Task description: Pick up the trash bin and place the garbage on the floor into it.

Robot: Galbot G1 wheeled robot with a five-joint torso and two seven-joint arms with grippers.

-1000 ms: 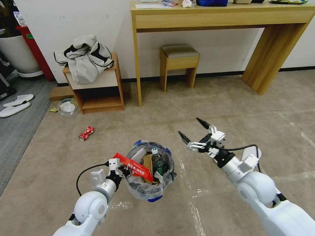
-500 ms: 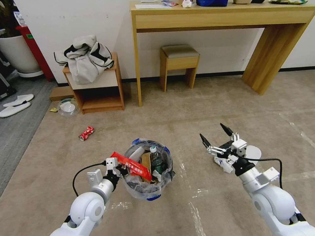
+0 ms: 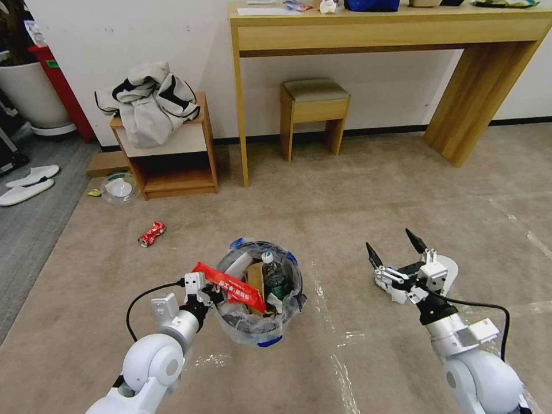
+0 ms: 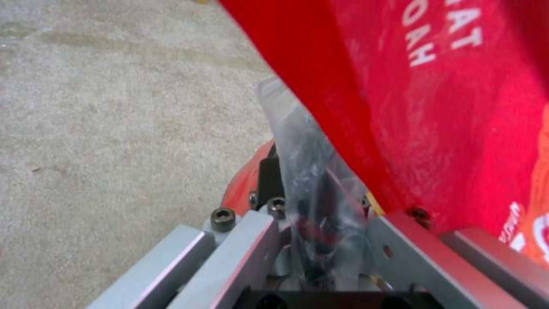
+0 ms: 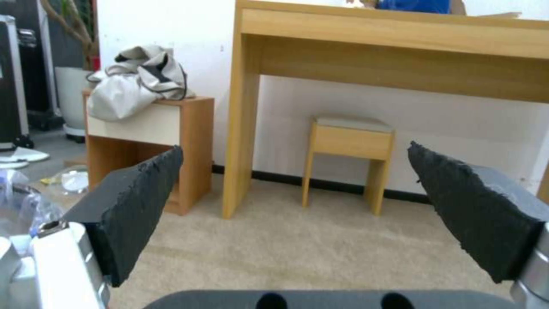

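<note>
The small round trash bin, clear and blue outside with a crinkly clear plastic bag inside, sits on the beige carpet floor right in front of the robot. It is nearly full. A long red snack wrapper sticks out over its left edge. A clear bottle with a green label stands inside, next to a brown carton and a white tube.

The left gripper is at the left rim of the bin. Its fingers are squeezed together on the rim and the plastic bag. In the left wrist view, the bag goes down between the metal fingers, and the red wrapper hangs just beside them.

The right gripper is to the right of the bin, raised well above the carpet. Its two black fingers are spread wide apart and hold nothing. A round white thing lies on the carpet just behind it.

A crushed red can lies on the carpet, to the left and farther away than the bin. A clear round lid lies near the small wooden cabinet. A grey-white jacket is piled on top of that cabinet. Two flat white slippers lie on the grey carpet far to the left. A little wooden stool stands under the long wooden table.
</note>
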